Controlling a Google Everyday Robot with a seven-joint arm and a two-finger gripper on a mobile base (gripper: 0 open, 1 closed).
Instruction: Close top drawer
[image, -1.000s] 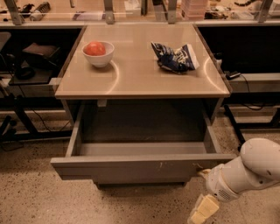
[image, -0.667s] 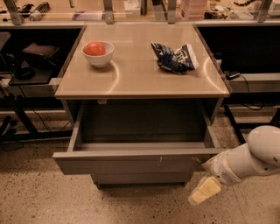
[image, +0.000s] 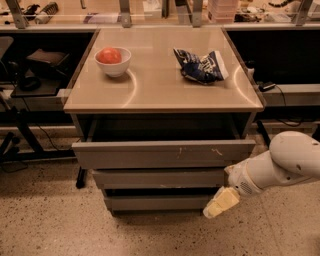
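The top drawer (image: 162, 153) is a wide grey handle-less front with small pale scratches right of centre. It stands partly out from the cabinet, with a wide dark gap behind its top edge. My gripper (image: 220, 203) has pale yellow fingertips and hangs below and to the right of that drawer, in front of the lower drawers' right end. It is not touching the top drawer front. The white arm (image: 280, 165) comes in from the right edge.
On the tan tabletop (image: 160, 90) stand a white bowl holding a red fruit (image: 112, 59) and a crumpled blue chip bag (image: 201, 66). Two shorter grey drawer fronts (image: 160, 177) sit below. Dark shelving flanks the cabinet. Speckled floor (image: 50, 220) lies in front.
The top drawer has gone from wide open to partly open. The view has not shifted. My arm stays at the lower right.
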